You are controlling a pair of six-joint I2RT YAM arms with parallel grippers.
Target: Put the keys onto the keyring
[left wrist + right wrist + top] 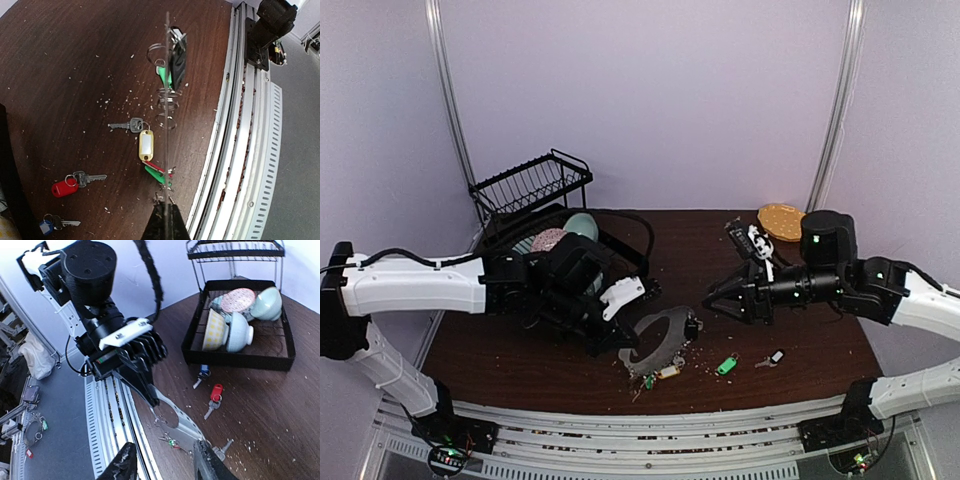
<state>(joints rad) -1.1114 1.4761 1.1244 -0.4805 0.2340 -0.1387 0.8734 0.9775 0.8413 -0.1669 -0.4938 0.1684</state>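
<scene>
My left gripper (166, 220) is shut on one end of the keyring (663, 335), a flat silver oval held tilted over the table's front. In the left wrist view the keyring (167, 100) shows edge-on as a thin line. Small green and red tags (157, 172) sit against it near the jaws. A yellow-tagged key (145, 144), a red-tagged key (65, 187) and a blue-tagged key (47, 226) lie loose on the table. A green-tagged key (726, 365) and a black-tagged key (772, 357) lie to the right. My right gripper (165, 465) is open and holds nothing, just short of the keyring (182, 417).
A black tray (235, 359) holding several bowls stands at the back left, with a wire dish rack (530, 185) behind it. A round yellow-orange plate (780, 220) lies at the back right. Crumbs dot the dark table; the metal rail (240, 150) runs along its near edge.
</scene>
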